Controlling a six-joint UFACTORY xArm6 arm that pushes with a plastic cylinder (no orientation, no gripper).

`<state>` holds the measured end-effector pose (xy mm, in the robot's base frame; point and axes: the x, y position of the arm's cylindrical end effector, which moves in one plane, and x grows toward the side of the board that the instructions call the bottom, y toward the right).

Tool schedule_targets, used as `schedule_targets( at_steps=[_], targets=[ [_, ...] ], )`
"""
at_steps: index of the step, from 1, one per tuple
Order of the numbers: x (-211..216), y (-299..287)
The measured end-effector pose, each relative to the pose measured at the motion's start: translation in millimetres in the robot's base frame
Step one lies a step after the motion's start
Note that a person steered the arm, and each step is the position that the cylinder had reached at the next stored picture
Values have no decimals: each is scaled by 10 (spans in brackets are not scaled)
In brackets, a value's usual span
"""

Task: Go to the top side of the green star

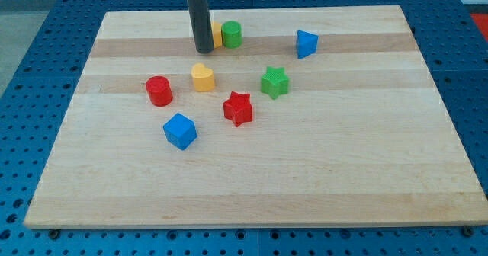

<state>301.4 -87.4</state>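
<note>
A pale wooden board is seen carrying a green star, red star, yellow heart, red cylinder, blue cube, green cylinder and blue block.

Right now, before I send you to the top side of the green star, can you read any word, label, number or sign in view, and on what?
None: no text shows on the wooden board, my tip, the green star or the other blocks.
</note>
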Motion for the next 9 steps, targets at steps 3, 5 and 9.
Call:
schedule_targets(
  at_steps=[3, 5, 9],
  targets=[
    [272, 358],
    [321, 948],
    [550, 1239]
  ],
)
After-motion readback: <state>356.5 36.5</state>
